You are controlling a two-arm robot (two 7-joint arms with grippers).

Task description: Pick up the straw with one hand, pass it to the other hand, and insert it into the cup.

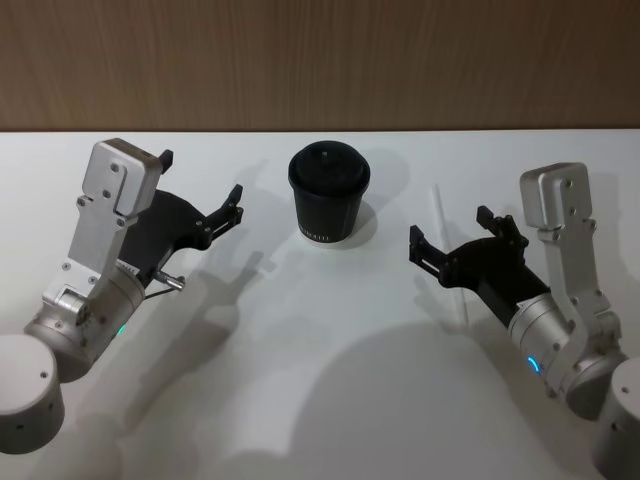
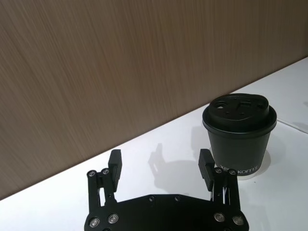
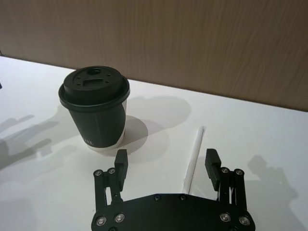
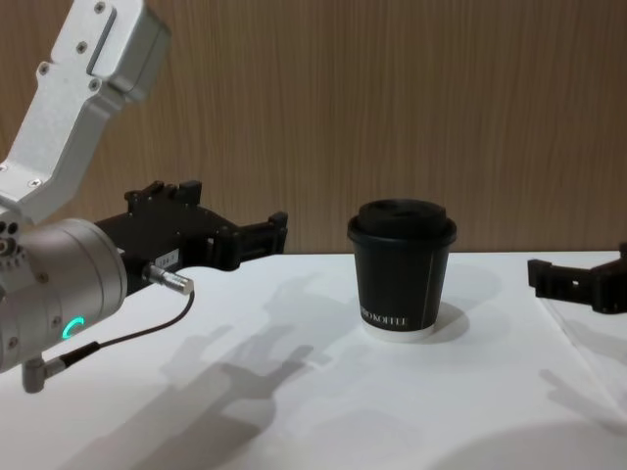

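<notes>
The black cup with its domed lid stands upright at the table's middle back, also seen in the chest view. The white straw lies flat on the table to the right of the cup. My right gripper hovers open above the straw, which shows between its fingers, nearer one of them; in the head view this gripper is right of the cup. My left gripper is open and holds nothing, raised off the table left of the cup.
The white table ends at a wooden wall panel just behind the cup. A thin grey cable hangs under my left wrist.
</notes>
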